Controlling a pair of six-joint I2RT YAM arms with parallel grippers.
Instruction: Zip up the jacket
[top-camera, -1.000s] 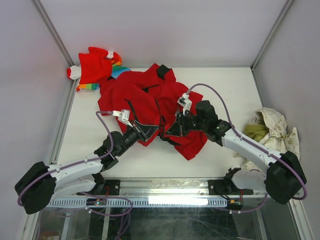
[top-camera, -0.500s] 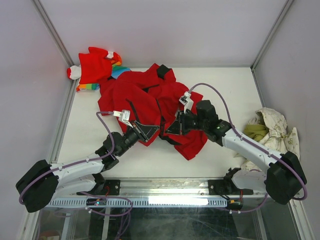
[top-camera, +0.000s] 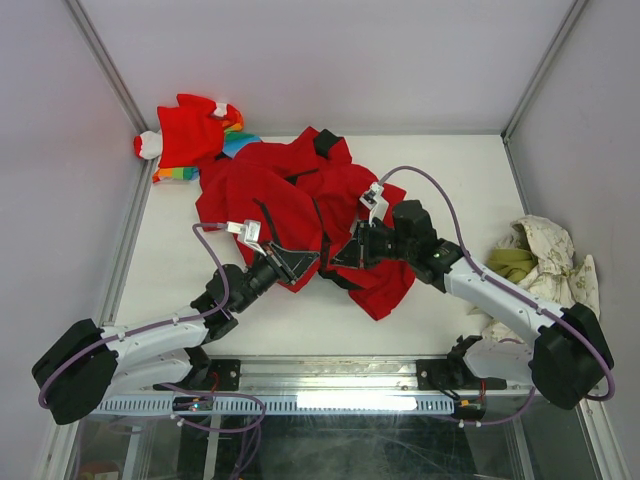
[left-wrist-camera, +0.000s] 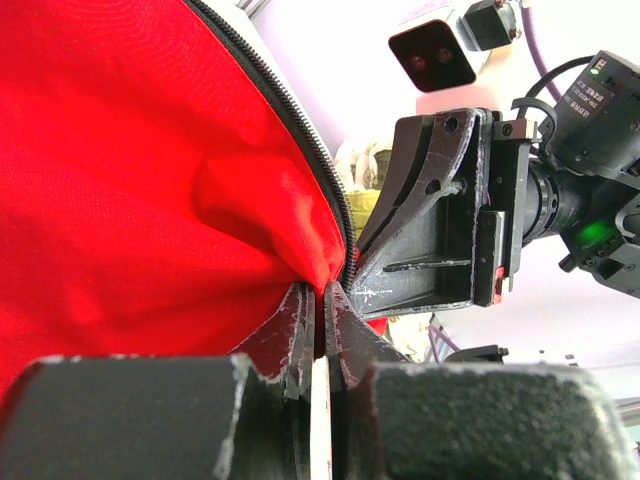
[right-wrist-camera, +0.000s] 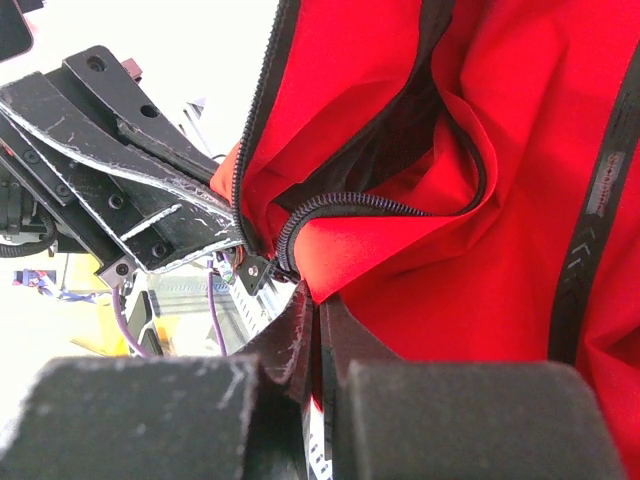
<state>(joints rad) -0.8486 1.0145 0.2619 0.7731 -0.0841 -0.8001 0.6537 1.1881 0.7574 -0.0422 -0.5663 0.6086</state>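
Now, left gripper (left-wrist-camera: 318, 296): fingers pressed together on the jacket's (left-wrist-camera: 130, 200) red front edge, at its near hem
right gripper (right-wrist-camera: 316, 298): pinched shut on the jacket's other front edge, just beside the left one, tips facing
zipper (right-wrist-camera: 345, 201): two toothed tracks run from the pinch points toward the jacket's far side; lower ends close, not yet joined, I judge
slider (right-wrist-camera: 248, 268): small metal piece between the grippers, at the jacket's hem; detail unclear
coming move: likely seating one track's end into the slider; both arms equally near
jacket: crumpled mid-table (top-camera: 440, 180); folds across the zipper line could snag
beyond the jacket: striped red garment (top-camera: 190, 135) at its far left, cream and olive cloth (top-camera: 540, 255) well to its right; neither obstructs
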